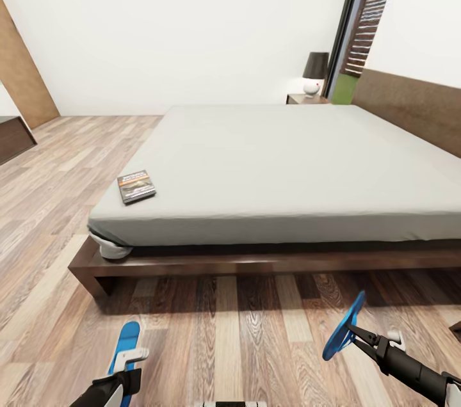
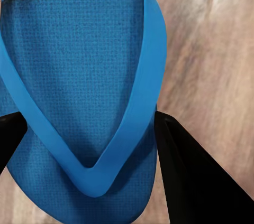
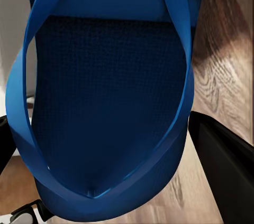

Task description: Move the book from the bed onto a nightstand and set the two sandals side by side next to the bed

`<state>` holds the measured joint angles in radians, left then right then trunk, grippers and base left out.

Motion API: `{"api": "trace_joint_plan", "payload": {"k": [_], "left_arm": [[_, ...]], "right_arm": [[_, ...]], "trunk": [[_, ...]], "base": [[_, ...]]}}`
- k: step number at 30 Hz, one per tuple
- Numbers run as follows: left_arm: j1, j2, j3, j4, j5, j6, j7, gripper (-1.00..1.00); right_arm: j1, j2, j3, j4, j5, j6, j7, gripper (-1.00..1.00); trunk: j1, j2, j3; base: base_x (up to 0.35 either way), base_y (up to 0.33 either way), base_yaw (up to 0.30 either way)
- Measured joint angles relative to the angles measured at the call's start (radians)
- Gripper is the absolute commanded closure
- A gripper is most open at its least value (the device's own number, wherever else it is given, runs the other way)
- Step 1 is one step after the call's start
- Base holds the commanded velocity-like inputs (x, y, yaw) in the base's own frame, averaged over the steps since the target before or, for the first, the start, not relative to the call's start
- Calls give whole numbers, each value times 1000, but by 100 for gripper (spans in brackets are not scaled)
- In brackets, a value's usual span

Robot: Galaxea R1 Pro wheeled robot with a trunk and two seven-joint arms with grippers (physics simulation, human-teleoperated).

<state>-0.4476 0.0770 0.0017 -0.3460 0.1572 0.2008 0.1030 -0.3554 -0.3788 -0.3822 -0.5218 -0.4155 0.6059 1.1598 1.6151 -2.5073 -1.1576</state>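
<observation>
The book (image 1: pixel 136 186), dark with an orange band, lies on the near left corner of the bed (image 1: pixel 288 164). My left gripper (image 1: pixel 128 359) is shut on one blue sandal (image 1: pixel 125 343), held flat and low over the floor; its black fingers (image 2: pixel 196 176) flank the sandal's (image 2: pixel 79 76) sole. My right gripper (image 1: pixel 354 332) is shut on the other sandal (image 1: pixel 344 327), which is tilted up on edge above the floor in front of the bed; its sole (image 3: pixel 106 102) sits between the fingers (image 3: pixel 225 171). The nightstand (image 1: pixel 306 98) stands at the bed's far corner.
A dark-shaded lamp (image 1: pixel 315 71) sits on the nightstand beside a tall window (image 1: pixel 362 29). A brown headboard panel (image 1: pixel 410 106) runs along the right wall. A low dark cabinet (image 1: pixel 13 138) is at far left. Wood floor (image 1: pixel 230 330) lies between me and the bed frame.
</observation>
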Motion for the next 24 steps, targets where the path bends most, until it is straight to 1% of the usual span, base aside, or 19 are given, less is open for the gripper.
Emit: {"api": "trace_joint_plan", "payload": {"k": [5,24], "left_arm": [[0,0,0,0,0,-9,1,100],[0,0,1,0,0,-8,1,100]], "right_arm": [[0,0,0,0,1,0,0,100],[0,2,0,0,1,-1,0,100]], "trunk": [[2,-1,-19],[11,-6,-93]], "base": [[0,0,0],[0,0,0]]}}
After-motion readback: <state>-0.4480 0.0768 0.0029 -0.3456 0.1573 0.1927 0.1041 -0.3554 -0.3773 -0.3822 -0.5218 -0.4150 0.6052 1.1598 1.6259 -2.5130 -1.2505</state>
